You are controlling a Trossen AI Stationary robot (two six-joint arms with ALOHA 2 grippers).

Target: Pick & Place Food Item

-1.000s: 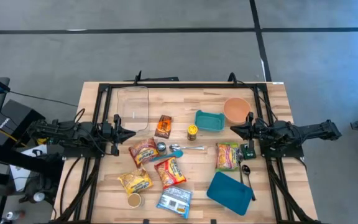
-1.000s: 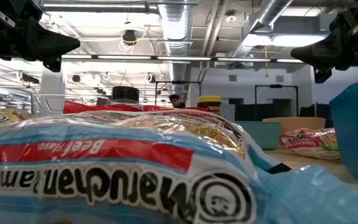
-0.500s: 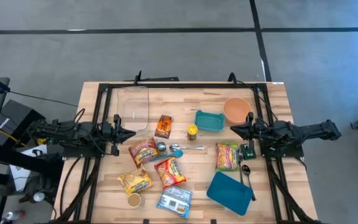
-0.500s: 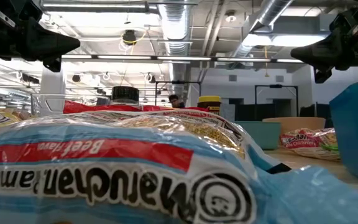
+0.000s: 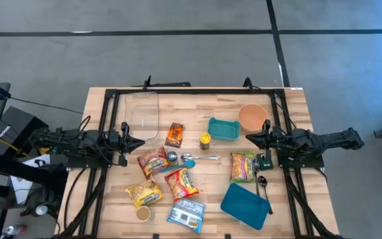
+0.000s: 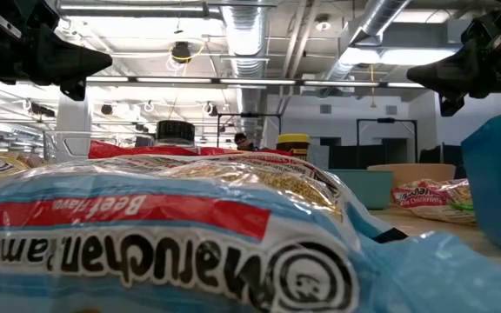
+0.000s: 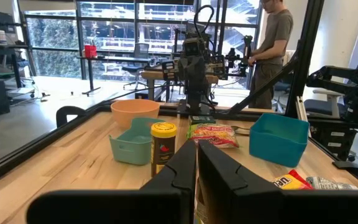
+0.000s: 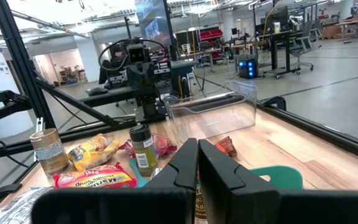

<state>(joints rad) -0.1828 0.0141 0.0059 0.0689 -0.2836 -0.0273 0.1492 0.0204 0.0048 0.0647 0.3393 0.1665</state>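
Several noodle packets lie flat on the wooden table: red ones [image 5: 153, 161] [image 5: 182, 183], a yellow one [image 5: 144, 193], a blue one [image 5: 186, 214] and a green-edged one [image 5: 243, 166]. A brown snack packet [image 5: 174, 135] and a yellow-lidded jar [image 5: 205, 141] sit mid-table. My left gripper [image 5: 140, 141] hangs shut at the left side, level, pointing toward the middle, its fingers [image 7: 196, 165] together. My right gripper [image 5: 249, 137] hangs shut at the right side, facing it, fingertips [image 8: 197, 163] closed. Both are above the table and hold nothing.
A clear tub [image 5: 142, 114] stands far left, a teal tray [image 5: 223, 129] and orange bowl [image 5: 252, 117] far right, a teal box [image 5: 245, 206] near right. Spoons [image 5: 201, 158] [image 5: 262, 184] and a small can [image 5: 143, 213] lie about. A person [image 7: 272, 43] stands beyond the table.
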